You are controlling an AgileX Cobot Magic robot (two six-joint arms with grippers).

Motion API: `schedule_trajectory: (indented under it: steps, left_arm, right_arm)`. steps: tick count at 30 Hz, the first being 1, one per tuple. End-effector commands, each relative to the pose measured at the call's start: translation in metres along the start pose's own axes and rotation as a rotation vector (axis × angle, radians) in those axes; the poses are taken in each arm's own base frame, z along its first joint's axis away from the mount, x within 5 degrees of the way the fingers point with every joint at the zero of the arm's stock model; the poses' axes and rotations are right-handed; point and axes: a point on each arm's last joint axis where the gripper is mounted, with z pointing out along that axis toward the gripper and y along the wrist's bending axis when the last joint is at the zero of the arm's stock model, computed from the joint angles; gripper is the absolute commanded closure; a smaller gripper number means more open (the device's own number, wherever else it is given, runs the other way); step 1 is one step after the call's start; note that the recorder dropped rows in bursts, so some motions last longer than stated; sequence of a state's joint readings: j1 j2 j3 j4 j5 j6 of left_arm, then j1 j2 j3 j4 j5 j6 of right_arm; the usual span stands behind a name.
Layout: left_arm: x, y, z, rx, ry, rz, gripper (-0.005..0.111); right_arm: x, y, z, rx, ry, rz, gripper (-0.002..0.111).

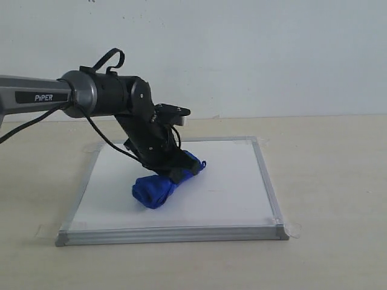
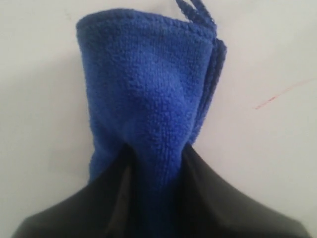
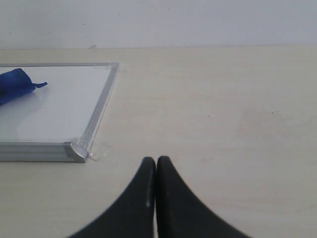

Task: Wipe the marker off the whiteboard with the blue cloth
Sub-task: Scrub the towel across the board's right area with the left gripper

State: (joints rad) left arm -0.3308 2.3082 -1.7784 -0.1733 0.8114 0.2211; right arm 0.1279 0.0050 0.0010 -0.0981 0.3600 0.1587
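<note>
The left fingers (image 2: 218, 198) grip the blue cloth (image 1: 154, 190), pressed on the whiteboard (image 1: 230, 187) near its middle. A faint red marker stroke (image 2: 285, 93) lies just off the cloth's layered edge, so a sideways sweep looks due. The right fingers (image 3: 171, 198), pinched together, hover over the worktop (image 3: 223, 109).

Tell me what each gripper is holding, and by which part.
The left gripper holds the blue cloth, jaws pinching it around its middle; the rest lies on the whiteboard. The right gripper holds nothing, jaws shut.
</note>
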Motion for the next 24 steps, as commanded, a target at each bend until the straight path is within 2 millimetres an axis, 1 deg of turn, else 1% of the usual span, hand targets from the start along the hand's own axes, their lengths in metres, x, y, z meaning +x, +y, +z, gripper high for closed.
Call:
schedule_trajectory:
  steps: [1, 5, 10, 14, 18, 21, 22, 24]
  left_arm:
    - [0.002, -0.015, 0.004, 0.012, 0.029, 0.038, 0.103]
    - [0.001, -0.046, 0.012, 0.03, 0.025, 0.142, 0.103]
    - [0.014, -0.085, 0.025, 0.1, 0.121, 0.312, 0.103]
    - [0.019, -0.119, 0.024, 0.261, 0.13, 0.399, 0.103]
    - [0.017, -0.147, 0.017, 0.392, 0.058, 0.456, 0.103]
    - [0.013, -0.149, 0.016, 0.383, 0.011, 0.471, 0.103]
    - [0.011, -0.147, 0.017, 0.364, -0.004, 0.474, 0.103]
    - [0.005, -0.132, 0.02, 0.284, -0.037, 0.44, 0.103]
  right_arm:
    - [-0.001, 0.0, 0.0, 0.007, -0.01, -0.006, 0.108]
    - [0.0, -0.001, 0.0, 0.009, -0.003, -0.006, 0.108]
    - [0.0, -0.001, 0.0, 0.009, -0.003, -0.006, 0.108]
    - [0.0, -0.001, 0.0, 0.009, -0.003, -0.006, 0.108]
    - [0.0, -0.001, 0.0, 0.009, -0.003, -0.006, 0.108]
    - [0.0, -0.001, 0.0, 0.009, -0.003, -0.006, 0.108]
    - [0.0, -0.001, 0.0, 0.009, -0.003, -0.006, 0.108]
    - [0.0, -0.001, 0.0, 0.009, -0.003, -0.006, 0.108]
